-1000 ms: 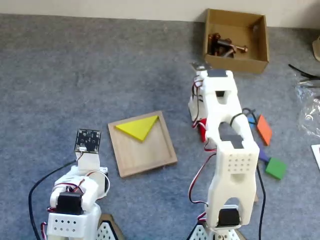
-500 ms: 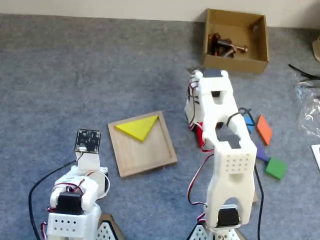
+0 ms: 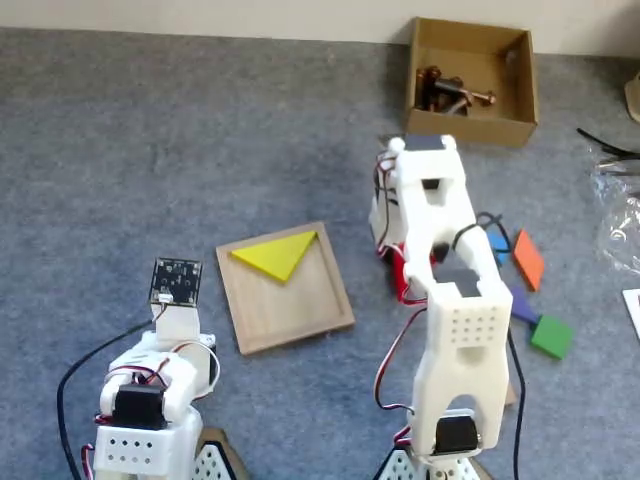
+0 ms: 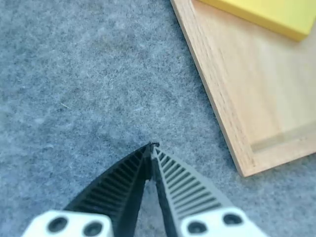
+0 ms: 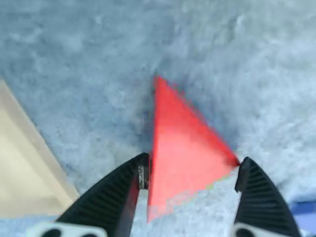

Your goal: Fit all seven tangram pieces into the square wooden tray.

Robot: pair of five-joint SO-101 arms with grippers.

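Observation:
The square wooden tray lies mid-table with a yellow triangle in its far corner. My right gripper holds a red triangle, one finger against each side, just right of the tray's edge. In the high view that red triangle peeks out under the right arm. My left gripper is shut on nothing, low over the carpet beside the tray's near-left rim; the yellow triangle lies farther in. Orange, blue, purple and green pieces lie right of the right arm.
A cardboard box with metal parts stands at the back right. Cables and a plastic bag sit at the right edge. Open grey carpet stretches across the far left.
The right arm has swung a little to the left, toward the tray, with the red triangle under it. The left arm and the tray have not moved.

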